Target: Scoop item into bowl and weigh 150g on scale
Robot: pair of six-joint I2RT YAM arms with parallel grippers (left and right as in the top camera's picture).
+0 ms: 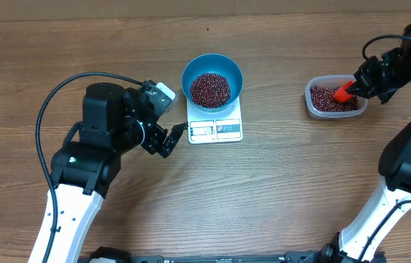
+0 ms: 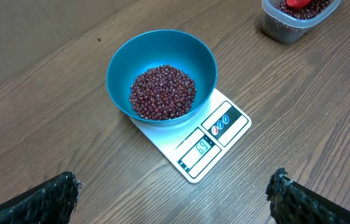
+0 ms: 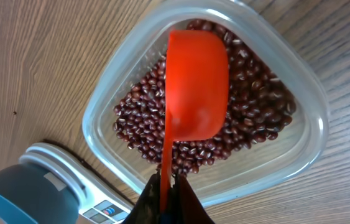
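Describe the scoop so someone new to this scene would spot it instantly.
On the wooden table, look right of the scale to the clear tub of red-brown beans. Over those beans, its handle pinched in the right gripper, is the scoop: the only bright orange-red thing in the scene.

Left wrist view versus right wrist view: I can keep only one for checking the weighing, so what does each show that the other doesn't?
Only left wrist: beans heaped inside the bowl, the display on the scale, and the open left hand. Only right wrist: the right hand shut on the scoop, held over the beans in the tub. Both: bowl, scale, tub with beans and scoop, table.
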